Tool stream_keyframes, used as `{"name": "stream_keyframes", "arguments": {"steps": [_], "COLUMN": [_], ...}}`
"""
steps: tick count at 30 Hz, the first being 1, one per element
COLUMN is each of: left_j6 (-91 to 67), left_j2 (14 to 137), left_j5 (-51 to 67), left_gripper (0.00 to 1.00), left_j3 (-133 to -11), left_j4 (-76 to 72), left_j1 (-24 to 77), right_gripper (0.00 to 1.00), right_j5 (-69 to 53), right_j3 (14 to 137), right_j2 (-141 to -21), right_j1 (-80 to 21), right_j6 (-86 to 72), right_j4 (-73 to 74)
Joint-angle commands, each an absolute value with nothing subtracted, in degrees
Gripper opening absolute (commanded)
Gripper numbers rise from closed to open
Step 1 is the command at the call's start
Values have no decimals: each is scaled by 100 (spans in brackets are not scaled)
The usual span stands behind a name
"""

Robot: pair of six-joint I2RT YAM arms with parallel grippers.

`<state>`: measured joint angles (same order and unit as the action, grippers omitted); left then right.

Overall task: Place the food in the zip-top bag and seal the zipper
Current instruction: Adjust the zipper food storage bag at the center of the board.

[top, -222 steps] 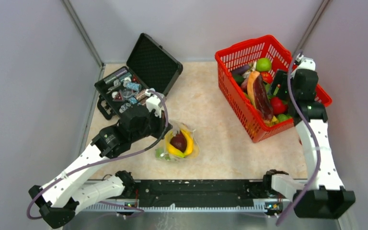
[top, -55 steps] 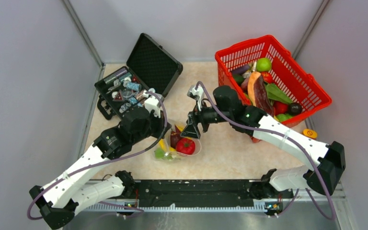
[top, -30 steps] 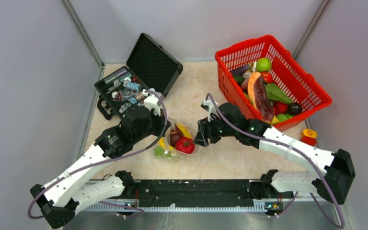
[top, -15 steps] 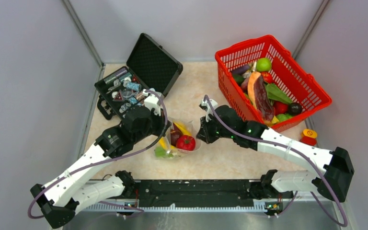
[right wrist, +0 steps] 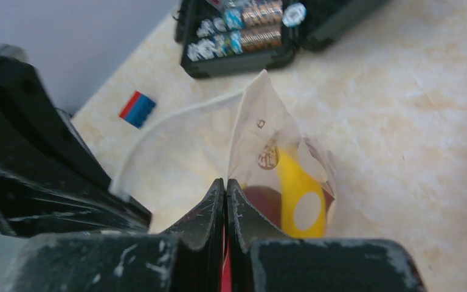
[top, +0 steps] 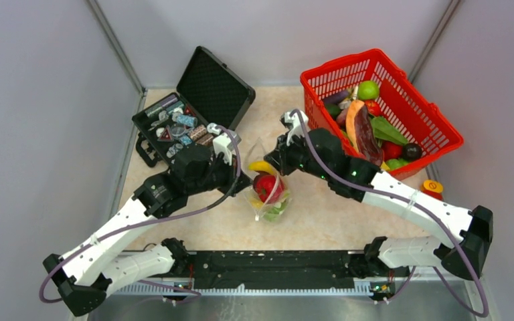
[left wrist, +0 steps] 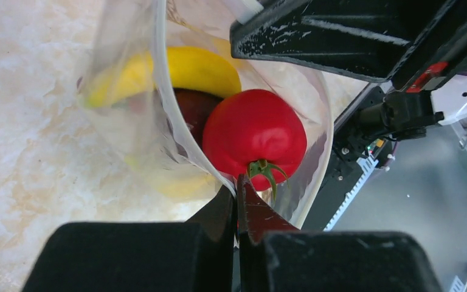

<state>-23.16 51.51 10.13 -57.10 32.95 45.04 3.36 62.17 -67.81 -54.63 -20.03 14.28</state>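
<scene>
Close ahead of my bases, over the beige table (top: 321, 214), the zip-top bag (top: 268, 195) hangs between my 2 grippers with its mouth open. My left gripper (left wrist: 237, 190) is clenched on the near rim, pinching the plastic just beside a red tomato (left wrist: 255, 137). My right gripper (right wrist: 225, 190) is pinched tight on the opposite rim, where the film rises to a peak. The zipper (right wrist: 176, 112) curves between the 2 grips as a whitish strip, unsealed. Inside lie the tomato, a yellow banana (left wrist: 188, 70), a dark purple fruit (left wrist: 188, 109) and something green (top: 278, 210). I cannot tell whether the bag touches the table. Farther back stand an open black case (top: 214, 83) at left and a red basket (top: 401, 73) holding more toy food (top: 368, 89) at right.
</scene>
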Motion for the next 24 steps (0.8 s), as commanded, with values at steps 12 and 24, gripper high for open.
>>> {"name": "stream_keyframes", "arguments": {"steps": [12, 24], "left_j6": [-2637, -2369], "left_j2": [4900, 4462], "left_j5": [56, -362], "left_gripper": [7, 72], "left_j3": [-6038, -6130], "left_j4": [3589, 3533], "left_j1": [4500, 4501], "right_gripper": [0, 0], "right_j5": [-807, -1207], "right_j3": [7317, 7295], "right_j2": [-7371, -7540], "right_j1": [-5502, -5493], "right_j6": [-1368, -909], "right_j4": [1179, 1216]}}
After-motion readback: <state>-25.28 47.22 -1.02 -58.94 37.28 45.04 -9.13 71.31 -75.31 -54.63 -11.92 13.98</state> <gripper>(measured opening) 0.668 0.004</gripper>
